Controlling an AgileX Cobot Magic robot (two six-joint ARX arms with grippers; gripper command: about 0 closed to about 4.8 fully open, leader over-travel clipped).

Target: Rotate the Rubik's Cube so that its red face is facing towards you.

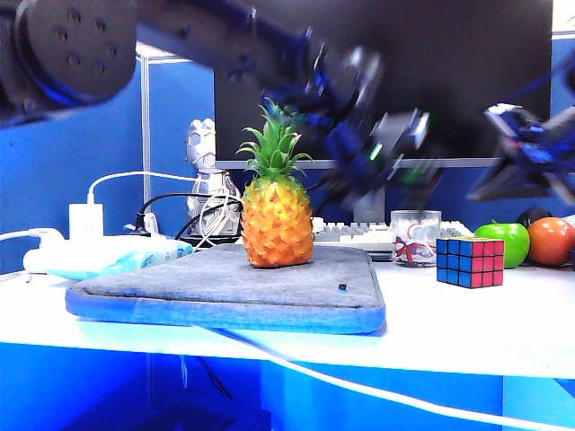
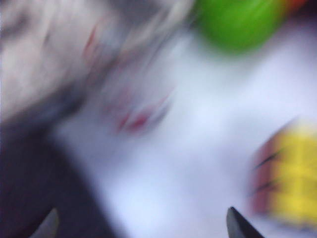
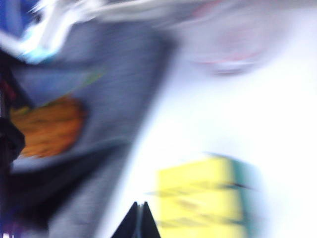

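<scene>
The Rubik's Cube sat on the white table, right of the grey pad, just in front of the glass and beside the green apple. In the exterior view its red face angled toward the front-right, a blue side to the left, yellow on top.

Left gripper hung in the air above and left of the cube, heavily blurred, well clear of it. In the left wrist view the two fingertips stood wide apart with nothing between them; the cube lay off to one side of the gap, not inside it, red and yellow faces showing.

Right gripper hovered up at the right, above the apple and the orange fruit, also blurred. In the right wrist view its tips were pressed together, holding nothing; the cube's yellow top lay just beside them, no contact visible.

The pineapple stood upright on the pad.
</scene>
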